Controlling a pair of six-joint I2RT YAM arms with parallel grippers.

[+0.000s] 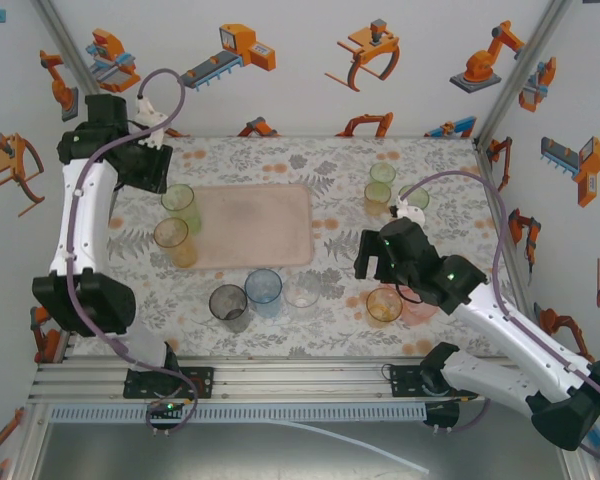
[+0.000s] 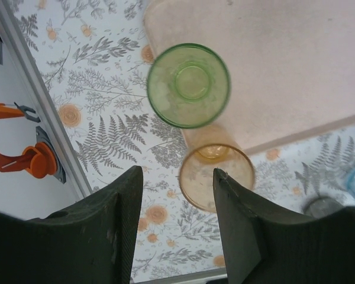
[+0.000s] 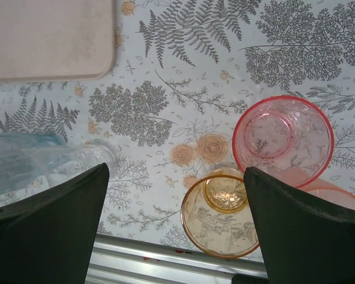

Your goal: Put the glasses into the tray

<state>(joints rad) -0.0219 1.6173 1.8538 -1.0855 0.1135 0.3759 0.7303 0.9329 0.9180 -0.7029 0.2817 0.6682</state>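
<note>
Left wrist: my left gripper [image 2: 177, 171] hangs half open and empty, high up and off to one side of the amber translucent plastic tumbler [image 2: 216, 174]. The green tumbler [image 2: 189, 86] is at 12 o'clock, by the flat pale pink rectangular tray [image 2: 284, 71]. My right gripper [image 3: 174, 171] gapes wide, empty, over the second amber tumbler [image 3: 222, 213] and the pink tumbler [image 3: 283, 141], at 4 o'clock off the tray; staged for pickup, I'd say.

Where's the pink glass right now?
Top view: the pink glass stands front right on the table, just right of an amber glass, partly under the right arm.

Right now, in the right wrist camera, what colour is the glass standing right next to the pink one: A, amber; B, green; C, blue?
A: an amber glass stands upright close beside the pink glass on the patterned table cover, near its front edge.
</note>
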